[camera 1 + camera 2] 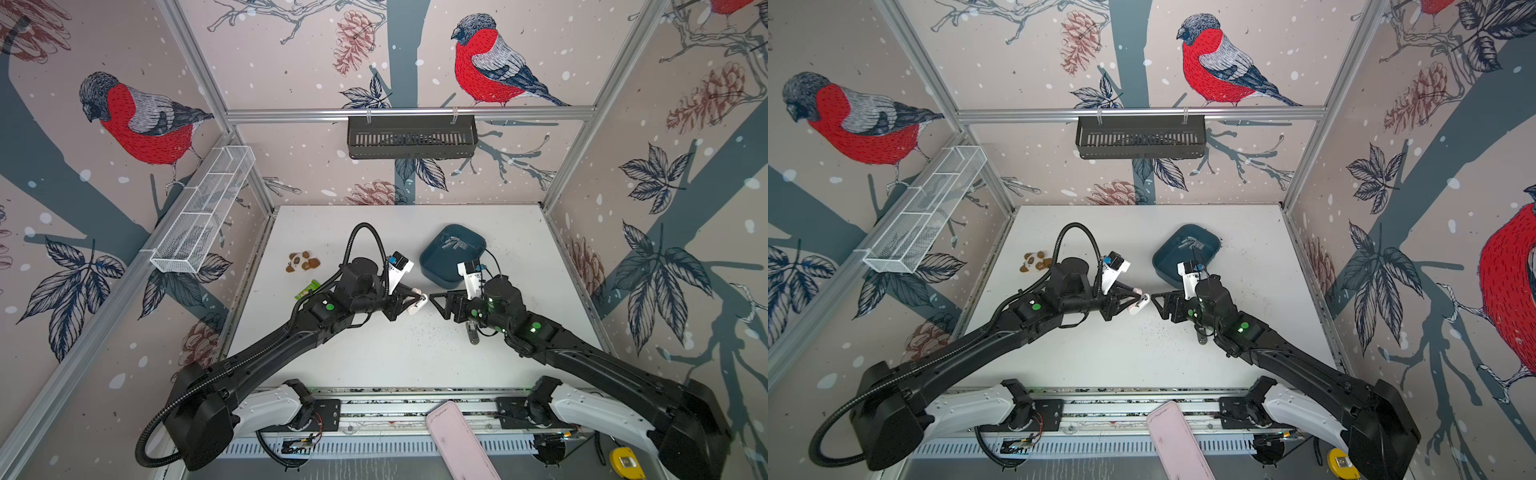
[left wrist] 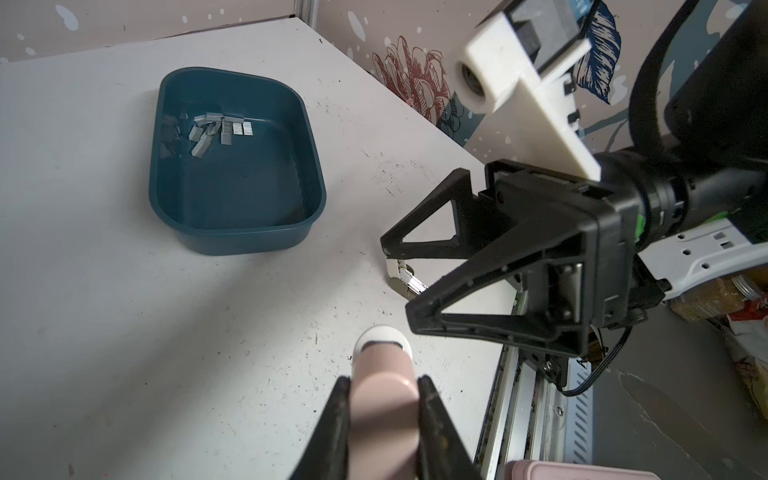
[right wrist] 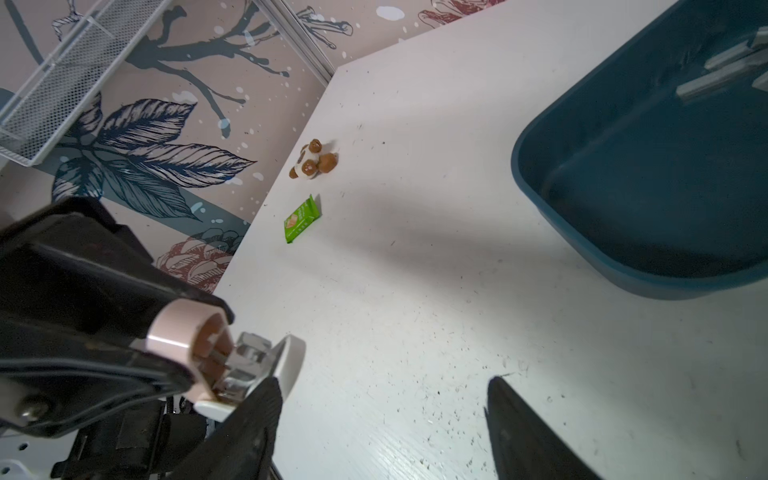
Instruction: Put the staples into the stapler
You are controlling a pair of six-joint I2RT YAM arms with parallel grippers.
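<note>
Evidently little is done so far. Nearest, just beyond the pink case point(image 1: 457, 440) on the front rail, the left tool point(image 2: 384, 388) is clamped on the stapler point(image 2: 382, 399), a small pink one with a white base. It grips the stapler by its sides over the middle of the tabletop point(image 1: 374, 353), front end toward the right tool point(image 2: 397, 278). That tool stands wide apart and holds nothing, its tips near the stapler's nose.

In the right wrist view the stapler's mouth shows chrome between pink top and white base. Whether a strip sits inside, I cannot tell. A small shiny metal piece point(image 1: 473, 334) lies on the tabletop under the right arm, and I cannot make out what it is.

Farther back, the staples point(image 2: 216, 129) lie in a loose heap on the floor of the blue tub point(image 2: 237, 243), none of them picked up. Fetching a strip and feeding it in are left to do, as I judge. The tub's wall stands between the right tool and the strips, and they lie flat, likely awkward to pinch.

Off to the left, a panda toy point(image 1: 302, 262) and a green packet point(image 3: 301, 219) lie well clear. On the walls, a white wire basket point(image 1: 203, 212) and a black basket point(image 1: 411, 137) hang out of the way.
</note>
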